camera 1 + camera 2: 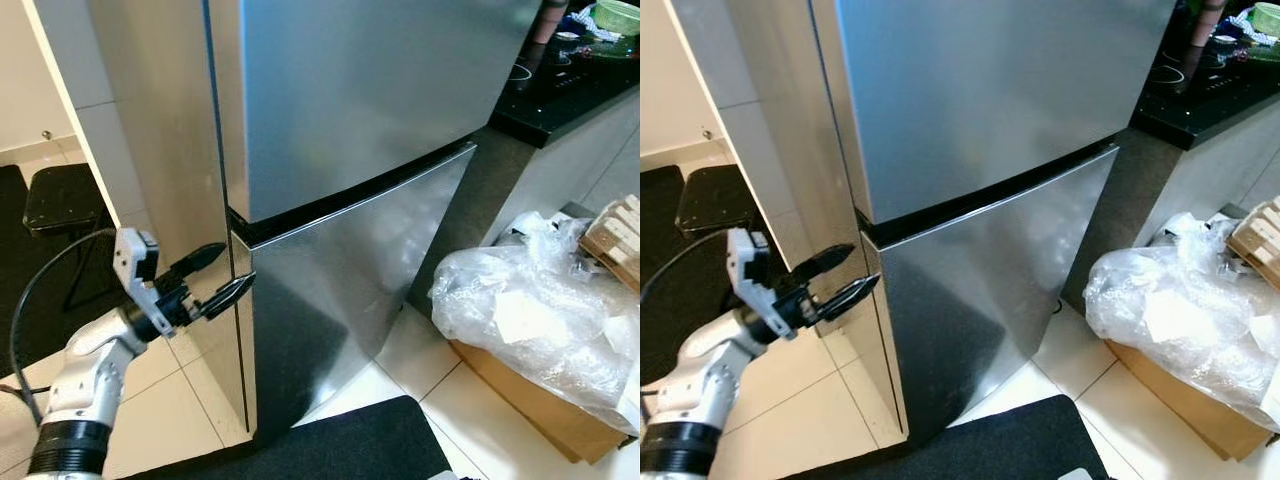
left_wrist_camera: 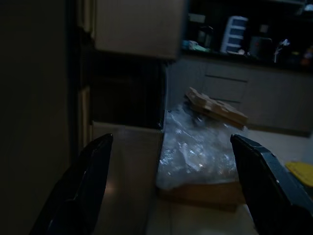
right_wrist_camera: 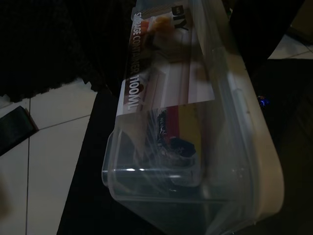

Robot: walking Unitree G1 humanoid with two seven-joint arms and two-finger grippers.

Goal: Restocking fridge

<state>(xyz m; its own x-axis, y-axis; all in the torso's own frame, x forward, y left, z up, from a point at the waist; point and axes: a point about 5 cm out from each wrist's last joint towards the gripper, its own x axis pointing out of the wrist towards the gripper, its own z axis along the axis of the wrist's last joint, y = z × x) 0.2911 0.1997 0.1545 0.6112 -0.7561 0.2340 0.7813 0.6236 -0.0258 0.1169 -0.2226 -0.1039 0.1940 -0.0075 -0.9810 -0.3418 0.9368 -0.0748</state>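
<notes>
A stainless steel fridge stands before me with its upper door (image 1: 370, 90) and lower door (image 1: 350, 290) both closed, a dark seam (image 1: 350, 195) between them. My left gripper (image 1: 237, 264) is open at the fridge's left front edge, level with that seam, with nothing between its fingers (image 2: 83, 191). In the right wrist view a clear plastic storage container (image 3: 195, 98) with a white lid and a printed label hangs close to the camera above the floor, with packets inside. My right gripper holds it, its fingers hidden by the box.
A cardboard box under crumpled clear plastic (image 1: 530, 310) sits on the floor right of the fridge, with a wooden piece (image 1: 615, 235) on it. A black counter (image 1: 570, 90) runs at the back right. A black stool (image 1: 62, 195) stands left, a black mat (image 1: 330, 445) underfoot.
</notes>
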